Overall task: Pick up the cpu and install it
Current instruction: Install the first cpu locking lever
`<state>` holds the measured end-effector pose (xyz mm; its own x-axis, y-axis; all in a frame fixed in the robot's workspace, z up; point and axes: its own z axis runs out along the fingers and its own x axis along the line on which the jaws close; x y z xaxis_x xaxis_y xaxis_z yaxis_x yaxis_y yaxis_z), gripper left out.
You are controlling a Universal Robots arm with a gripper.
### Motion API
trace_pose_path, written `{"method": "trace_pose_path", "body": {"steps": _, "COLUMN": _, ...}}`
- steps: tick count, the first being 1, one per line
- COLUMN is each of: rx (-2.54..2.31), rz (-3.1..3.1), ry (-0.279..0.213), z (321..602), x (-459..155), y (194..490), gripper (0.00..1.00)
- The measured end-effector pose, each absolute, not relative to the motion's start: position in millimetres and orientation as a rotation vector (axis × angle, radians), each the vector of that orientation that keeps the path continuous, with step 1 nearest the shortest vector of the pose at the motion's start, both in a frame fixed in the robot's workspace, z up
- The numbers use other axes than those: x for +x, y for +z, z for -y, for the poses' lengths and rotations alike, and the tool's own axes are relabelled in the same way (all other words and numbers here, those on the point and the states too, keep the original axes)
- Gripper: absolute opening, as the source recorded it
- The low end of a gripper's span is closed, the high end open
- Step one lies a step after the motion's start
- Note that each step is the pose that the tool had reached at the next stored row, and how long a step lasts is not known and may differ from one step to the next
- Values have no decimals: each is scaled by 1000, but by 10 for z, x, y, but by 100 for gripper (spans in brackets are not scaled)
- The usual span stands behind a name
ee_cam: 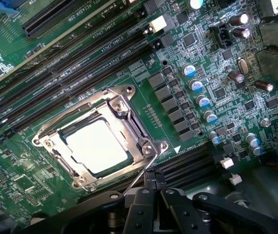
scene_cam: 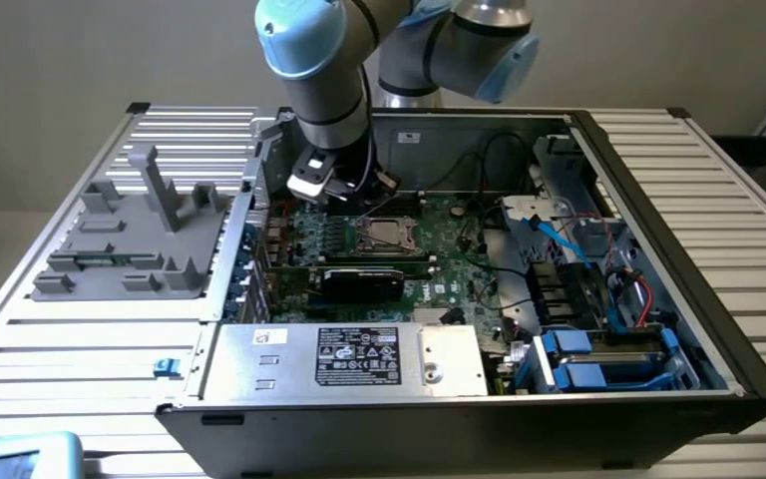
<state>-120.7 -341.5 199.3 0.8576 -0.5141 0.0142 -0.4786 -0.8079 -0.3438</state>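
Claw (ee_cam: 153, 189): the two black fingers (ee_cam: 138, 207) are pressed together at the tips, with nothing pinched between them that I can make out. In the exterior view the claw (scene_cam: 330, 200) hangs low inside the open computer case (scene_cam: 682, 215), upper centre of the frame, under the blue-grey arm (scene_cam: 316, 70).

Just beside the fingertips: the end of a thin wire lever (ee_cam: 138, 173), which runs from the corner of the socket frame (ee_cam: 124, 105). Cannot tell whether lever and claw touch.

Near the claw: the cpu (ee_cam: 97, 146), dull silver top up, lying flat in the socket with the metal frame around its edges. Exterior view: the cpu (scene_cam: 386, 233) is at centre frame, a little right of and below the claw.

Around the socket: green motherboard (ee_cam: 188, 58), long black memory slots (ee_cam: 70, 73), and a row of blue-topped capacitors (ee_cam: 197, 87).

Further out in the exterior view: black graphics card (scene_cam: 363, 282) just below the cpu, and a silver power supply (scene_cam: 343, 357) with a label at lower centre. Grey fixture (scene_cam: 137, 239) on the slatted table (scene_cam: 77, 359), left of the case.
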Motion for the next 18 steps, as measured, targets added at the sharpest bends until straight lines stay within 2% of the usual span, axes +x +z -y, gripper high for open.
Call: {"method": "trace_pose_path", "body": {"steps": 18, "rx": -2686, "rz": -801, "ry": -160, "z": 3415, "x": -1166, "y": 1974, "gripper": 11}}
